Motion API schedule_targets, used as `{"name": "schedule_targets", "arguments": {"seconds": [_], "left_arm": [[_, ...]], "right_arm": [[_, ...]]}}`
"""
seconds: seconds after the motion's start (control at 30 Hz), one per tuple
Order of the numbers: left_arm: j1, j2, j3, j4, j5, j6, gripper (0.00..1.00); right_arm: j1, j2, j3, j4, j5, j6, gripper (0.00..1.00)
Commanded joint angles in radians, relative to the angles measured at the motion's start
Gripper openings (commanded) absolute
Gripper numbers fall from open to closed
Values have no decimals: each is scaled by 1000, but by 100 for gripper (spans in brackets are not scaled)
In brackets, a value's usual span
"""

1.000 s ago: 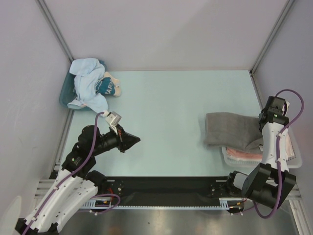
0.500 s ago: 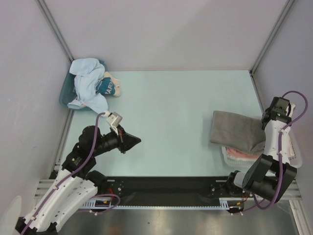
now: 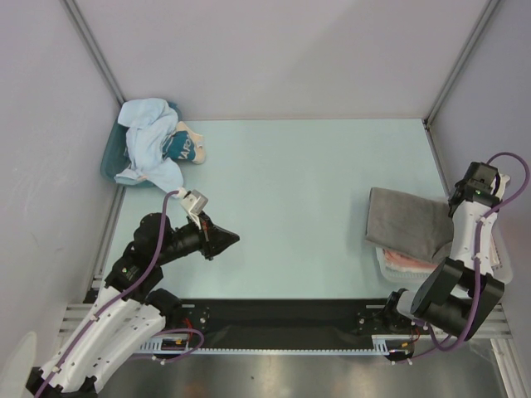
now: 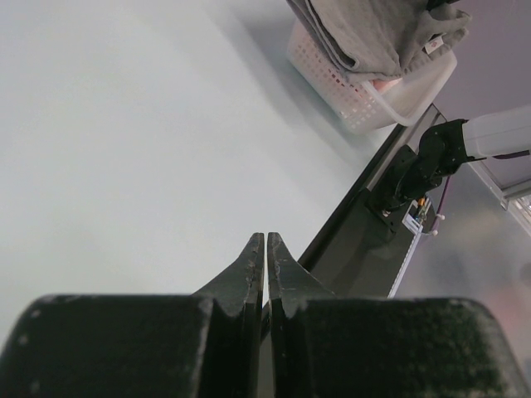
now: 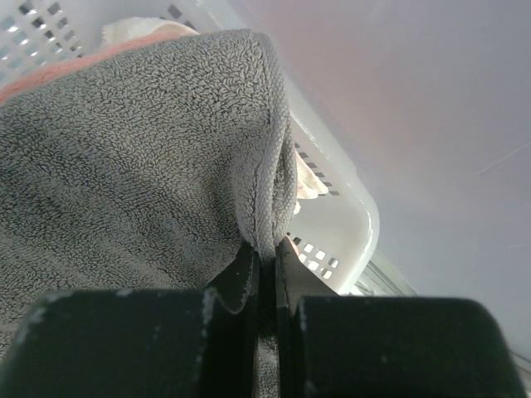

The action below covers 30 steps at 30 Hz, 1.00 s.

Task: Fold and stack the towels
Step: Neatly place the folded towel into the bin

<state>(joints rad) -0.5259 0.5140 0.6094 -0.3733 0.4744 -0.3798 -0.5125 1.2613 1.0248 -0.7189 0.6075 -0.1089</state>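
Note:
My right gripper point(image 3: 455, 214) is shut on the edge of the folded grey towel point(image 3: 408, 224), which hangs over the white basket point(image 3: 503, 267) at the right. In the right wrist view the fingertips point(image 5: 265, 249) pinch the grey towel's point(image 5: 141, 149) folded hem. A salmon-pink towel point(image 3: 410, 261) lies under it in the basket, with a bit of white cloth point(image 5: 133, 29) beside it. The crumpled light blue towel point(image 3: 149, 141) lies at the back left. My left gripper point(image 3: 231, 240) is shut and empty, above the table's near left point(image 4: 265, 242).
A small teal bundle with white print point(image 3: 182, 148) lies next to the light blue towel, which rests on a dark teal container point(image 3: 110, 163). The basket point(image 4: 373, 95) stands at the right near edge. Grey walls enclose the table on three sides.
My right gripper has pulled the grey towel to the right, further over the basket. The left arm has barely moved.

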Motion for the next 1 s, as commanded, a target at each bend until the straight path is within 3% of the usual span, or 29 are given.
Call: {"name": "schedule_targets", "arguments": {"seconds": [0.0,0.83,0.9,0.93,0.97], "left_arm": [[-8,-3,-2,24,1,24,9],[-14,17,0,22,3,25,9],[-13,17,0,22,4,25,9],[-14,18,0,24,4,25,9],[-13,18,0,22,4,25,10]], "right_arm": [[-15,3,49,38,61,-18,0],[-73,87,92,93,58,-3,0],[-75,78,78,110,67,3,7],[-77,75,77,116,64,8,23],[-77,72,75,116,55,11,29]]}}
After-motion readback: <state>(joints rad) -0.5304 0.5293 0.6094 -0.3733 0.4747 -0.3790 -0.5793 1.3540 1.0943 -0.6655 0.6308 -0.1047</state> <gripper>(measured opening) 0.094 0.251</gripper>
